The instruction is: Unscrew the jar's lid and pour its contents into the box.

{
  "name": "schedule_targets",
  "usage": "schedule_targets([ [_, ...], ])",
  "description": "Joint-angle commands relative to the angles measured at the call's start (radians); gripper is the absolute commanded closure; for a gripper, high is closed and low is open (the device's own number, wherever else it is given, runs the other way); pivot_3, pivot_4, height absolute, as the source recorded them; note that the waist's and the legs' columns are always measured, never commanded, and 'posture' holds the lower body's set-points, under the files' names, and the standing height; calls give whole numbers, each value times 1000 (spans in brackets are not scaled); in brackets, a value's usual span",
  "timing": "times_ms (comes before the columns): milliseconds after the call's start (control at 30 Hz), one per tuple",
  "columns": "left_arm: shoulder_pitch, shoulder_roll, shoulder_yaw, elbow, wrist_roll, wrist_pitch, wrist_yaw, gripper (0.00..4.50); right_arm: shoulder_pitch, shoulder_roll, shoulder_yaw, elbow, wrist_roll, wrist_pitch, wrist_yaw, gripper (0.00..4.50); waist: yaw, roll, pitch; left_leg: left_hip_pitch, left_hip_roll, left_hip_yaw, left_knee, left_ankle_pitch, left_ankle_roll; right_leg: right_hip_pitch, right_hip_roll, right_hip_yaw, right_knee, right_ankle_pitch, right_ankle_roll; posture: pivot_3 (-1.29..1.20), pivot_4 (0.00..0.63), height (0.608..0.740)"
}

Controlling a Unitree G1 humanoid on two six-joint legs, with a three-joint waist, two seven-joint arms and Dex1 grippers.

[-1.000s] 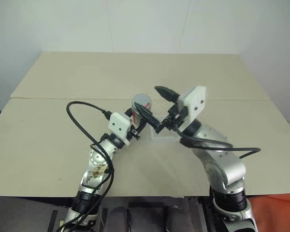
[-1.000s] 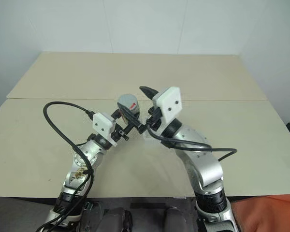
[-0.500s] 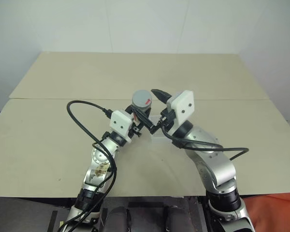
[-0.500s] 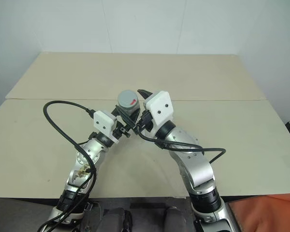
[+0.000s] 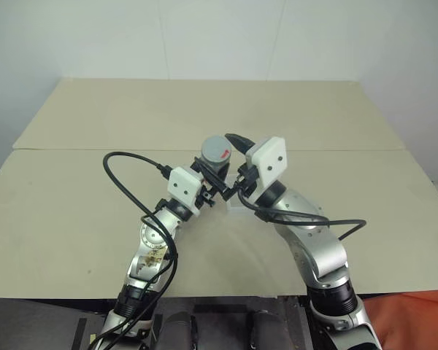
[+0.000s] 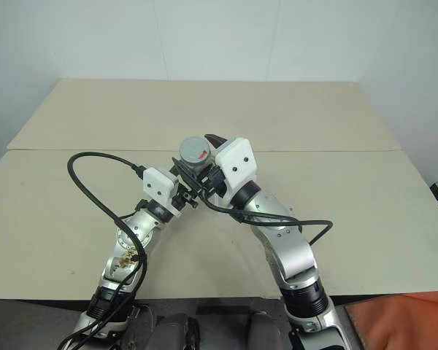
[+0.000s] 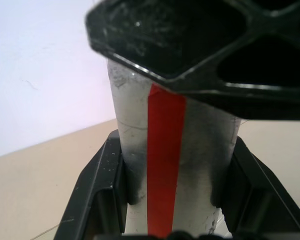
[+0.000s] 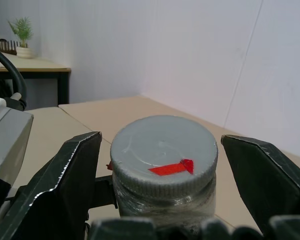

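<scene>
Hands meet above the table [image 5: 73, 211]: left hand [image 5: 213, 177] pinches the red-striped jar [image 7: 165, 165]; right hand [image 8: 157, 172], spread, flanks the red-marked lid [image 8: 164, 152] without touching.

Our left gripper [image 5: 213, 177] is raised in front of us and angled up toward one o'clock, its jaws clamped tight on the jar [image 7: 165, 165]. Our right gripper [image 8: 162, 190] comes in from the three o'clock side, tilted up toward eleven o'clock, with its two fingers [image 8: 70, 175] spread wide on either side of the lid [image 8: 165, 157], not touching it.
</scene>
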Motion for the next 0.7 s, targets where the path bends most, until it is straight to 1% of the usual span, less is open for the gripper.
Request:
schedule_targets([
  [33, 2, -2, -4, -22, -1, -17, 0, 2504, -15, 10, -6, -18, -9, -38, -9, 38, 0, 0, 0, 0, 0, 0, 0, 0, 0, 0, 0, 0, 0, 0, 0, 0, 150, 740],
  [133, 8, 4, -6, -28, -2, -12, -8, 2504, -13, 12, -8, -12, -12, -47, -7, 38, -1, 0, 0, 0, 0, 0, 0, 0, 0, 0, 0, 0, 0, 0, 0, 0, 150, 740],
  [167, 10, 7, -7, -29, 0, -13, -10, 2504, -12, 12, -8, -12, -12, -50, -7, 202, -2, 0, 0, 0, 0, 0, 0, 0, 0, 0, 0, 0, 0, 0, 0, 0, 150, 740],
  [233, 13, 8, -9, -28, 1, -14, -10, 2504, -8, 8, -5, -10, -18, -63, -4, 612, -2, 0, 0, 0, 0, 0, 0, 0, 0, 0, 0, 0, 0, 0, 0, 0, 150, 740],
  [300, 14, 8, -10, -28, 0, -12, -9, 2504, -6, 7, -3, -7, -22, -64, -5, 1320, -2, 0, 0, 0, 0, 0, 0, 0, 0, 0, 0, 0, 0, 0, 0, 0, 150, 740],
  [333, 14, 8, -11, -29, 0, -11, -9, 2504, -7, 7, -2, -6, -23, -64, -4, 1602, -2, 0, 0, 0, 0, 0, 0, 0, 0, 0, 0, 0, 0, 0, 0, 0, 150, 740],
  [367, 14, 8, -12, -30, 0, -10, -9, 2504, -7, 6, -2, -6, -24, -64, -3, 1701, -2, 0, 0, 0, 0, 0, 0, 0, 0, 0, 0, 0, 0, 0, 0, 0, 150, 740],
  [567, 16, 8, -18, -30, 3, -13, -10, 2504, -12, -2, -1, -1, -23, -59, 9, 1701, -3, 0, 0, 0, 0, 0, 0, 0, 0, 0, 0, 0, 0, 0, 0, 0, 150, 740],
  [700, 23, 18, -18, -41, -10, -6, -27, 2504, -15, -16, -16, 1, 20, -46, 52, 1701, -3, 0, 0, 0, 0, 0, 0, 0, 0, 0, 0, 0, 0, 0, 0, 0, 150, 740],
])
